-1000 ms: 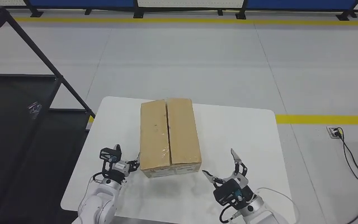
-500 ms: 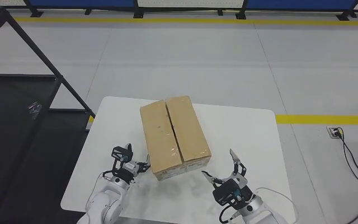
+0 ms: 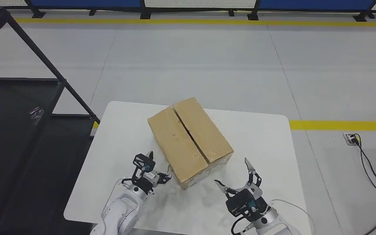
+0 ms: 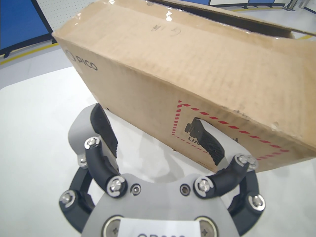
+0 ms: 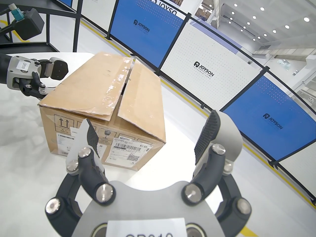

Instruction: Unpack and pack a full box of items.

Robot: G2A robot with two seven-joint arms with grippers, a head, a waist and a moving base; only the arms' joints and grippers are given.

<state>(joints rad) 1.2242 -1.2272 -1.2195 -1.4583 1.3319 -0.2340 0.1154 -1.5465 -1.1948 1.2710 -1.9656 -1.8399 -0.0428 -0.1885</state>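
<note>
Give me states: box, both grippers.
box: flaps folded down, seam gaping slightly.
left gripper: open, empty, touching the box's long side.
right gripper: open, empty, clear of the box.

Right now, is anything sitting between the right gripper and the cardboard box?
Nothing visible. Only bare white table lies between the open right gripper and the labelled end of the cardboard box. The left gripper, also open, is at the box's long side, out of that path.
</note>
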